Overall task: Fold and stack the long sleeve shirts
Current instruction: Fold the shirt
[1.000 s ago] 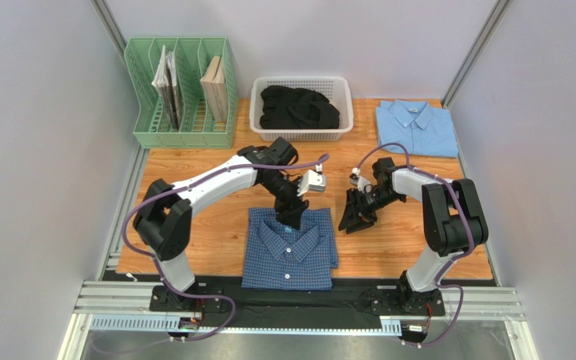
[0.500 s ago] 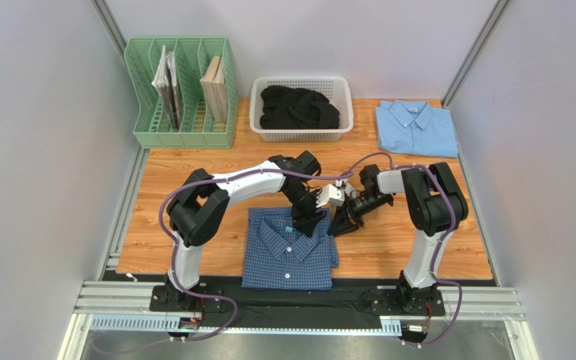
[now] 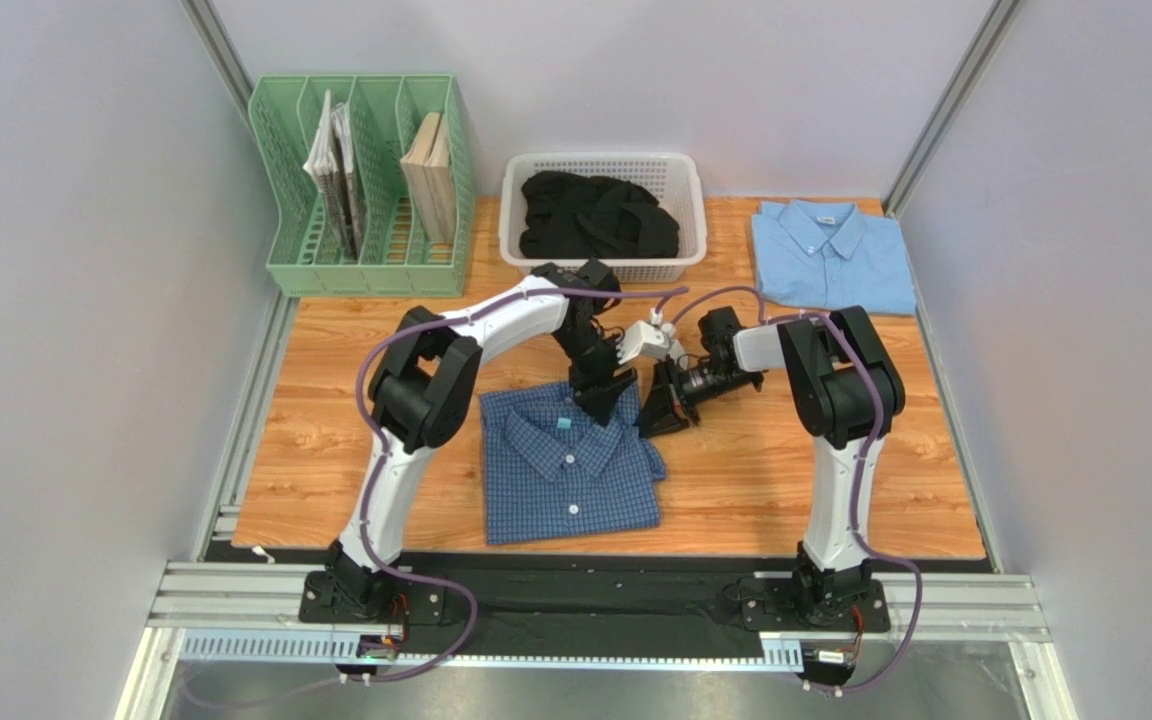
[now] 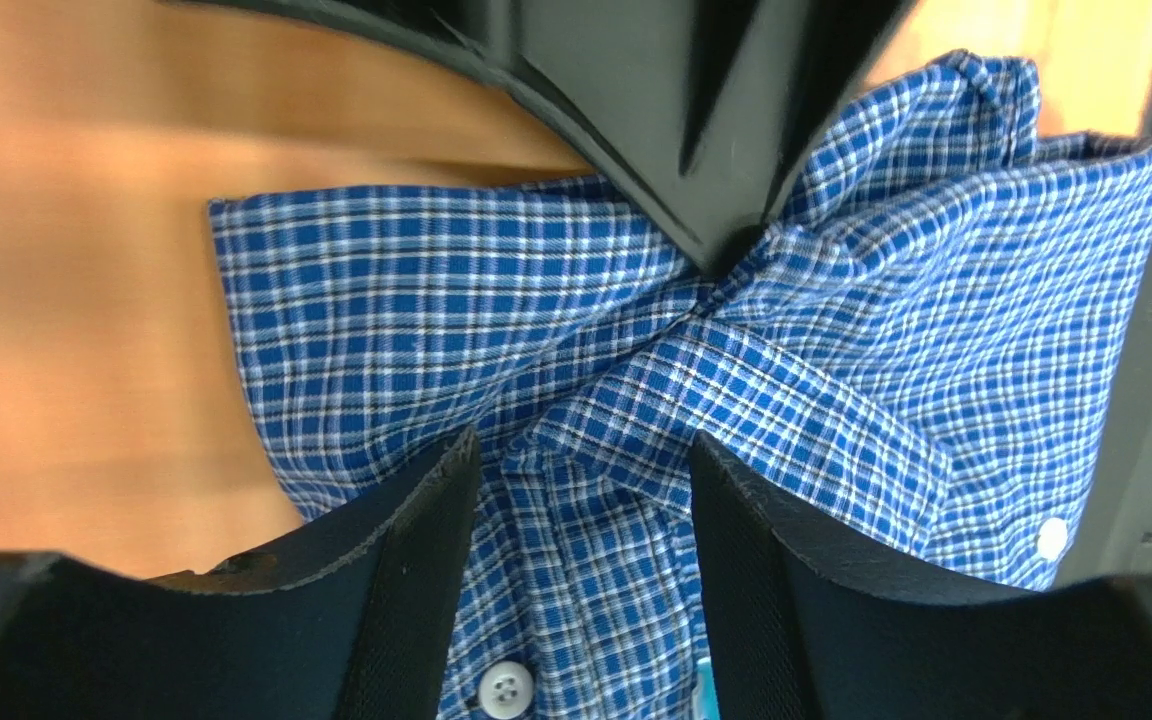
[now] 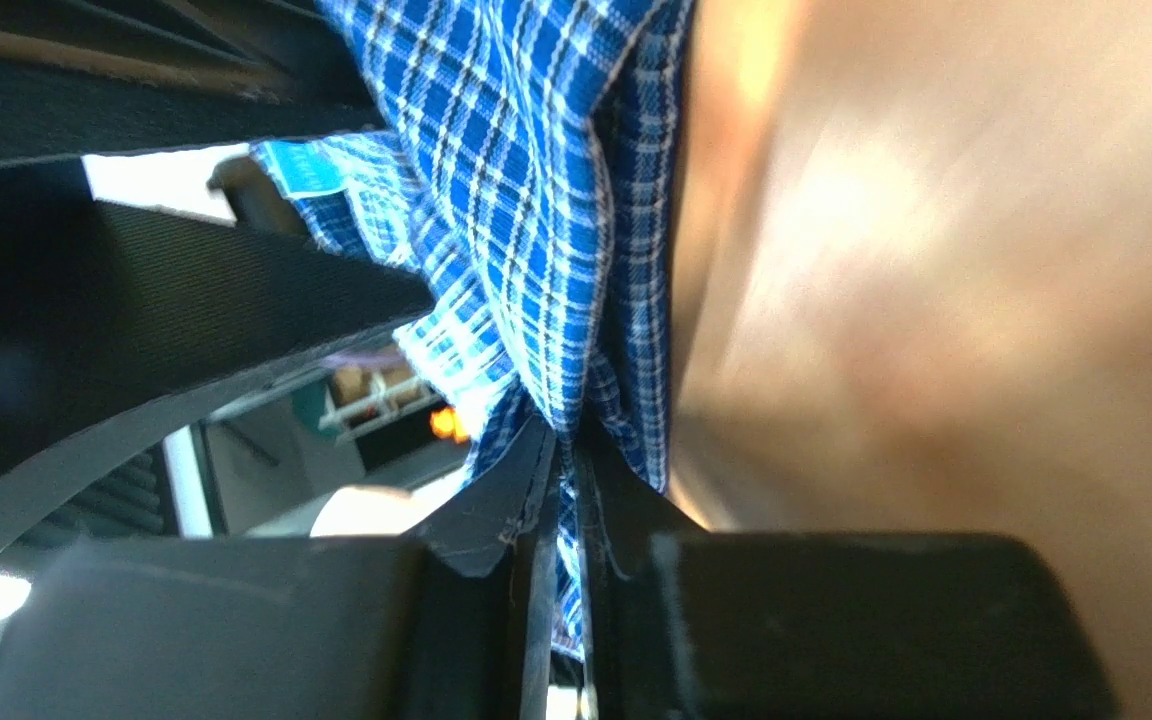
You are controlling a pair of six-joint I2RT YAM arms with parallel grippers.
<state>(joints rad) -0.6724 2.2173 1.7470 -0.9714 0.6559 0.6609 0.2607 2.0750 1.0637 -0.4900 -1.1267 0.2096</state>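
**Working at mid bench with the check shirt**

Pinching the check shirt (image 3: 567, 488) at its far right corner with the right hand (image 3: 656, 416), jaws closed tight on a bunched fold of cloth, as showing plainly in the right wrist view. Holding the left hand (image 3: 599, 402) right at the collar, fingers (image 4: 387, 578) parted and straddling the collar band without squeezing it, so gripping nothing as far as can be judged.

Finding the check shirt folded at mid bench (image 3: 778, 480), collar toward 12 and hem toward 6. Reading its long axis as running 12 to 6 with a slight twist, and its far right corner as puckering toward the grip.

Leaving alone the pale shirt (image 3: 833, 258), folded at the bench's far right corner, well apart from both hands and at about 1 to 2 o'clock from them.

Judging the right arm the nearer to that spot. Needing the left hand closing on the collar first; otherwise risking a drag by one corner and a spoiled fold.
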